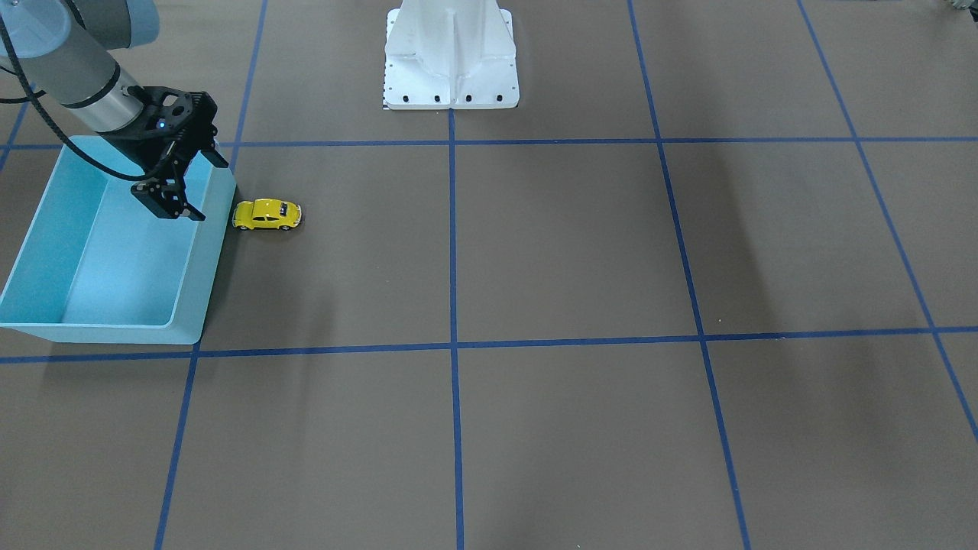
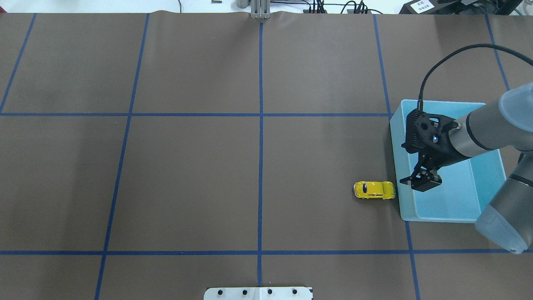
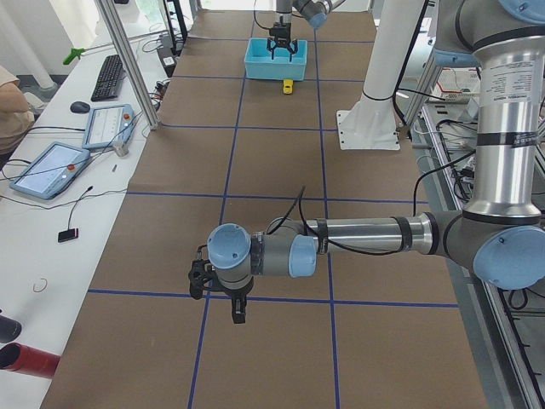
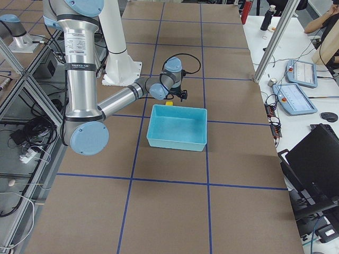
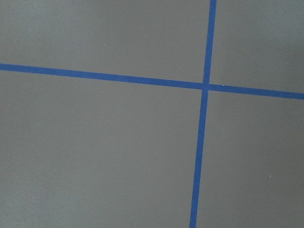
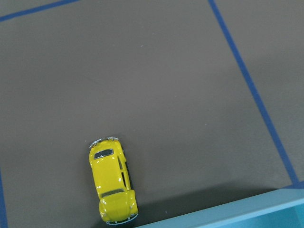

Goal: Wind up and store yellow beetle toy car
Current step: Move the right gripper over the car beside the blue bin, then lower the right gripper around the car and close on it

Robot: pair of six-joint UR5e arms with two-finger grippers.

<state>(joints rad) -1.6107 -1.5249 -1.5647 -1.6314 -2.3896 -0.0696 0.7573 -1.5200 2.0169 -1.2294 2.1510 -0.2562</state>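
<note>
beyond the bin [image 4: 175,142], the car [image 4: 169,103] barely shows.

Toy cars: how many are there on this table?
1. The yellow beetle toy car stands on the table, right beside the light blue bin, outside it. None shows inside the bin.

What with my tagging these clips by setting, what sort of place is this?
Probably a robotics lab workcell: two grey-and-blue jointed robot arms at a brown paper-covered table gridded with blue tape, plus touchscreen teach pendants on a white side bench.
</note>
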